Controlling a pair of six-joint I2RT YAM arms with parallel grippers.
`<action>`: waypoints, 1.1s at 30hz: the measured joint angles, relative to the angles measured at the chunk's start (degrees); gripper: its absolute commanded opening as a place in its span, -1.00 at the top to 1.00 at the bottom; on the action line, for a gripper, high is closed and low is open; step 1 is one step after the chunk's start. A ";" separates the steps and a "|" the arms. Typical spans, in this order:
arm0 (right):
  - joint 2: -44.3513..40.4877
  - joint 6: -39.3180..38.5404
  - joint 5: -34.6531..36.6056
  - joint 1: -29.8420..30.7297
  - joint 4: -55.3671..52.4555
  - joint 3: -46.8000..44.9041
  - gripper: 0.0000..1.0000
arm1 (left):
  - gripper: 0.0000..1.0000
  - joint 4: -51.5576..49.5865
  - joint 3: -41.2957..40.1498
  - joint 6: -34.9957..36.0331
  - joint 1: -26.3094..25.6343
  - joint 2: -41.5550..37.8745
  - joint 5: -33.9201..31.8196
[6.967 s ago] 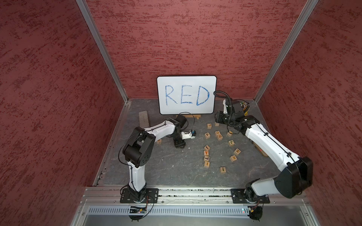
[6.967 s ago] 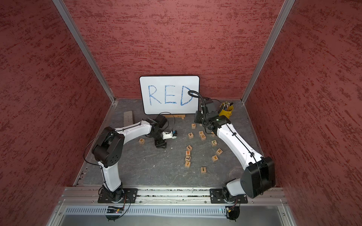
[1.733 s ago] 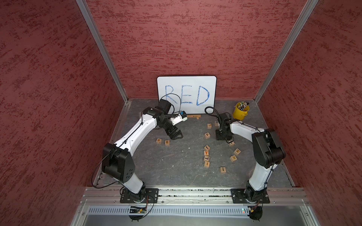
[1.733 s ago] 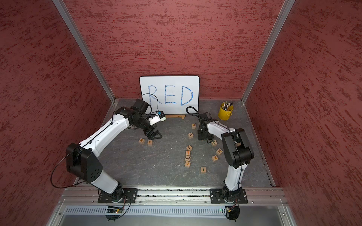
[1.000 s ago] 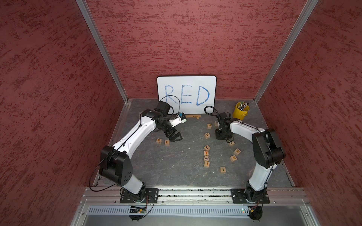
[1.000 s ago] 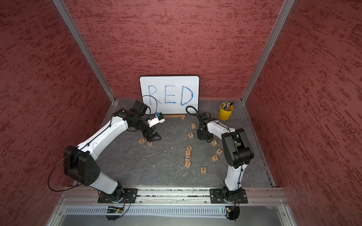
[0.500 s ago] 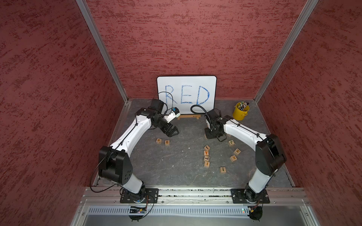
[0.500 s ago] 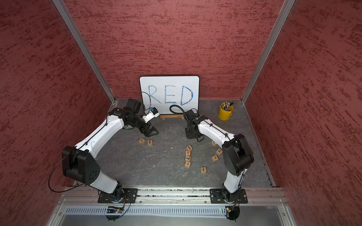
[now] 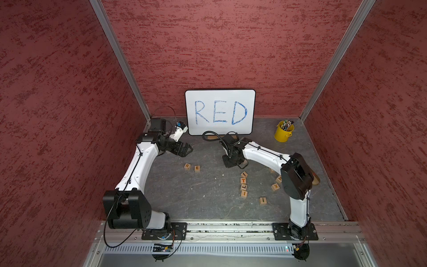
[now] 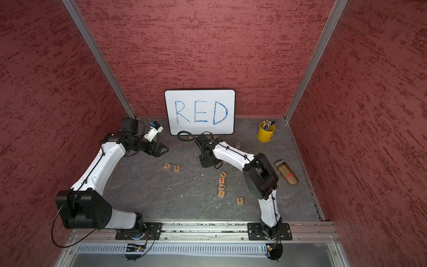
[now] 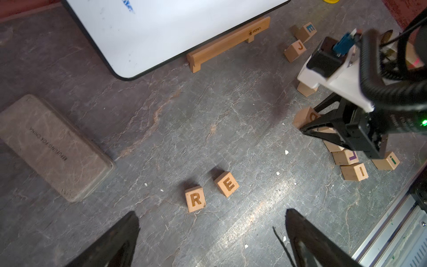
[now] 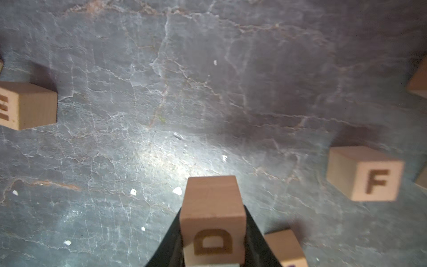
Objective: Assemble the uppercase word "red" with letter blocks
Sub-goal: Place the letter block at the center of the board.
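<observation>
The R block (image 9: 187, 166) and the E block (image 9: 197, 168) lie side by side on the grey floor, left of centre, in both top views; the left wrist view shows R (image 11: 195, 198) and E (image 11: 226, 184) with a small gap between them, E slightly turned. My right gripper (image 12: 212, 210) is shut on the D block (image 12: 212, 222), held just above the floor to the right of E (image 9: 231, 163). My left gripper (image 11: 211, 213) is open and holds nothing, hovering behind and to the left of R (image 9: 188, 149).
The whiteboard (image 9: 220, 112) stands at the back on a wooden rail (image 11: 228, 44). A yellow pen cup (image 9: 283, 131) sits back right. Several other letter blocks (image 9: 243, 185) lie right of centre, among them F (image 12: 365, 173). A grey slab (image 11: 53, 145) lies back left, a brown eraser (image 10: 286, 172) at right.
The right gripper has carried the D block leftward, away from the right-hand blocks toward the middle. The left arm has drawn back toward the back left corner, still open.
</observation>
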 measured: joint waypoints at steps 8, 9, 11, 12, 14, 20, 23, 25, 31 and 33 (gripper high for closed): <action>6.51 0.07 -0.39 4.33 -1.55 5.68 0.41 | -0.99 0.07 -2.60 -0.37 1.33 -1.70 0.81; 6.99 0.11 -0.55 4.70 -1.62 6.01 0.40 | -0.99 0.07 -2.91 -0.37 1.36 -1.99 0.92; 7.54 0.24 -0.70 5.05 -1.79 6.34 0.38 | -0.99 0.11 -3.45 -0.39 1.49 -2.51 1.29; 7.74 0.31 -0.72 5.09 -1.88 6.56 0.37 | -0.99 0.09 -3.74 -0.42 1.62 -2.80 1.44; 7.98 0.35 -0.74 5.11 -1.95 6.73 0.35 | -0.99 0.17 -4.15 -0.57 1.86 -3.17 1.60; 8.63 0.63 -0.61 5.11 -2.19 7.30 0.30 | -1.00 0.28 -4.79 -1.46 2.75 -3.56 1.60; 9.18 0.92 -0.39 5.11 -2.19 7.37 0.26 | -0.99 0.28 -5.03 -1.73 3.04 -3.56 1.60; 9.60 1.14 -0.02 5.11 -2.16 7.37 0.20 | -0.99 0.26 -5.14 -1.84 3.10 -3.56 1.60; 10.10 1.62 0.79 5.11 -2.14 7.41 0.06 | -0.99 0.20 -5.20 -1.86 3.13 -3.76 1.62; 10.10 1.68 1.05 5.11 -2.08 7.43 0.03 | -0.99 0.00 -5.20 -1.86 3.17 -4.13 1.62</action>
